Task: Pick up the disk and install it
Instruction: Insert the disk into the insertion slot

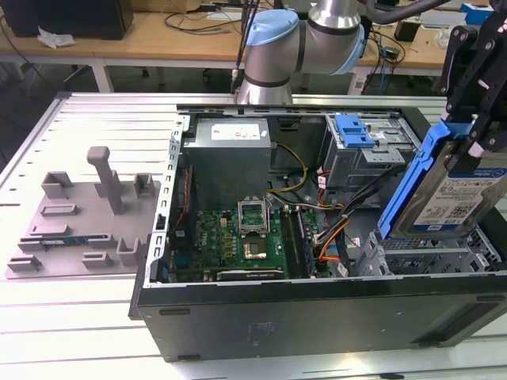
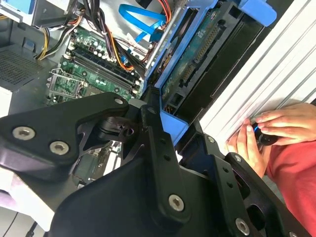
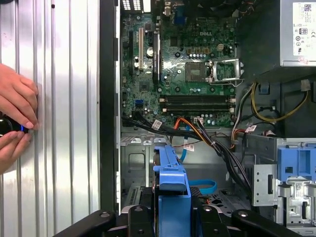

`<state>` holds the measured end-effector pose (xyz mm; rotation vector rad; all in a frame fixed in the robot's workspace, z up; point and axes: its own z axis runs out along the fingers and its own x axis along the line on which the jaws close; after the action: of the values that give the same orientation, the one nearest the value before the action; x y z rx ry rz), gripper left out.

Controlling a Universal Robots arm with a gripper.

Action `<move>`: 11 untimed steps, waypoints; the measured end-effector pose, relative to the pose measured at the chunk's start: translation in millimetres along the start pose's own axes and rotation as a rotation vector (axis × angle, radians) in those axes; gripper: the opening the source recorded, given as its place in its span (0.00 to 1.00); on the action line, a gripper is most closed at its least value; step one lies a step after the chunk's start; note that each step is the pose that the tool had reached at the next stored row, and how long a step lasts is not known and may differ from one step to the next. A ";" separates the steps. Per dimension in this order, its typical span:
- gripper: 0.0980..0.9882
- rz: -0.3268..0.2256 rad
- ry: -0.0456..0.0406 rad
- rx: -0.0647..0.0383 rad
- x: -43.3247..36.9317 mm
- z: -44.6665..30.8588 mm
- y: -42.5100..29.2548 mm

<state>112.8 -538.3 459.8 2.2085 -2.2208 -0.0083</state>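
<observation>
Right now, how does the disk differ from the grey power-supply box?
The disk is tilted above the case, gripped by the end effector; the power-supply box sits mounted inside it. The disk has blue rails; the box is plain grey. The disk is a thin slab; the box is bulky. Both carry labels.

1. The arm [image 1: 305, 36] stands at the far side of the exterior view. Its grey and pale-blue joints are bent over toward that view's right.
2. The gripper [image 1: 473, 134] hangs at the exterior view's right, pointing down and slightly tilted.
3. Its black fingers [image 3: 138, 219] are closed on the disk [image 1: 455, 190], one on each side of the blue rail, and hold it on edge and tilted.
4. In the second wrist view, the black linkage bars flank the blue rail.
</observation>
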 end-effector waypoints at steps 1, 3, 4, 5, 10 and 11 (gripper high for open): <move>0.30 0.000 -0.0002 0.000 0.0 0.4 0.0; 0.30 0.000 -0.0002 0.000 0.0 3.5 -0.1; 0.30 0.000 -0.0002 0.000 0.0 4.5 -0.1; 0.30 0.000 -0.0001 0.000 0.1 5.1 -0.1; 0.30 0.003 -0.0003 0.000 1.2 8.4 -0.1; 0.30 0.004 -0.0002 0.000 1.4 9.1 -0.1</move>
<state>112.8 -539.7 450.7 2.2046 -2.2249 -0.0086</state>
